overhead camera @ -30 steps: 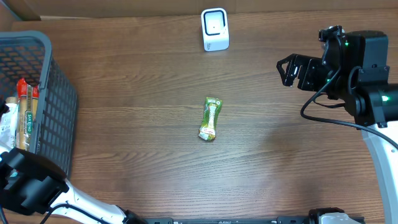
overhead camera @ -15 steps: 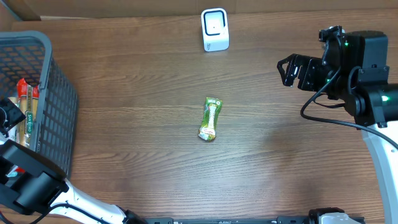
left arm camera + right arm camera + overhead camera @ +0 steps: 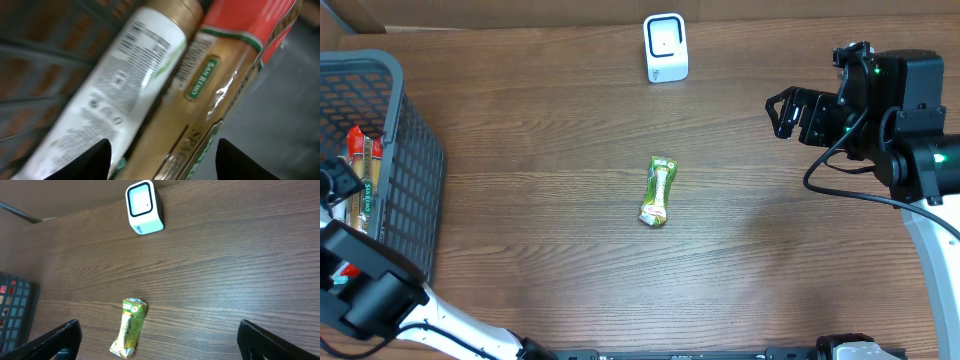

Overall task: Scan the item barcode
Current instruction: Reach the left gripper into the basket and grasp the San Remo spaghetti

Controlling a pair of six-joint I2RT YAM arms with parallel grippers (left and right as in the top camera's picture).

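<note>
Both grippers stand parted and empty: left gripper point(image 3: 167, 157) over the gold packet point(image 3: 220, 95) in the basket point(image 3: 415, 170) at left (right gripper point(image 3: 160, 342) idles at right). Straddle it squarely — barcode unobstructed.

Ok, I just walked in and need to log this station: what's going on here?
The left gripper is down in the basket at the left of the table, jaws apart over a spaghetti pack and a white-labelled pack lying side by side; nothing looks gripped. The right gripper hovers on the right, jaws wide open and empty. A green snack packet lies mid-table. Nothing is at the white scanner.
</note>
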